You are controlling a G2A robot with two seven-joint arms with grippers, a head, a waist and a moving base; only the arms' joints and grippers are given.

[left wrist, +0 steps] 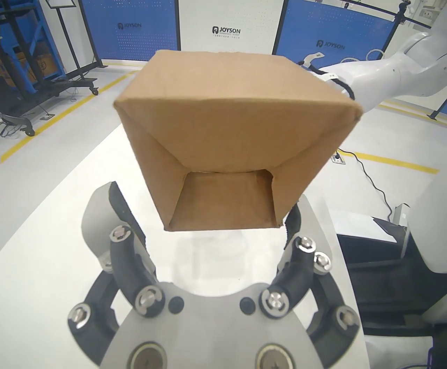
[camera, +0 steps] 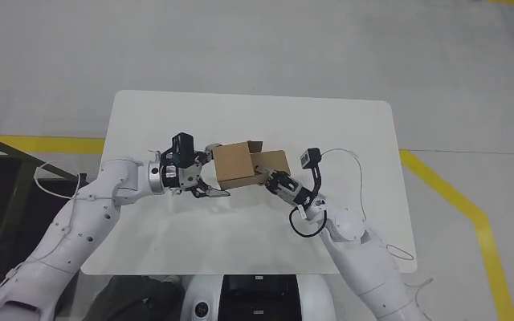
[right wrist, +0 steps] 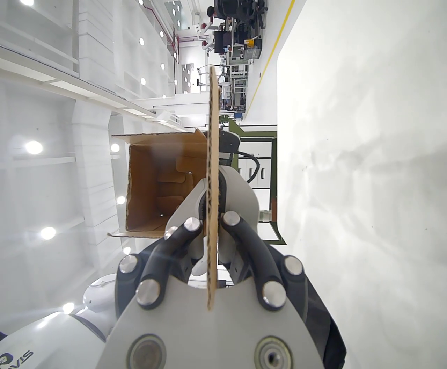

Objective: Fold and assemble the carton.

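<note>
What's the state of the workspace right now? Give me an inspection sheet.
surface: white table, rounded corners.
job's things: brown carton held above the table, open end toward the right arm.
clutter: nothing seen.
grippers: right gripper shut on a flap of the carton; left gripper open, fingers either side of the carton's other end.
cables: white cable looping over the table beside the right arm.
surroundings: grey floor with a yellow floor line; blue panels behind.
</note>
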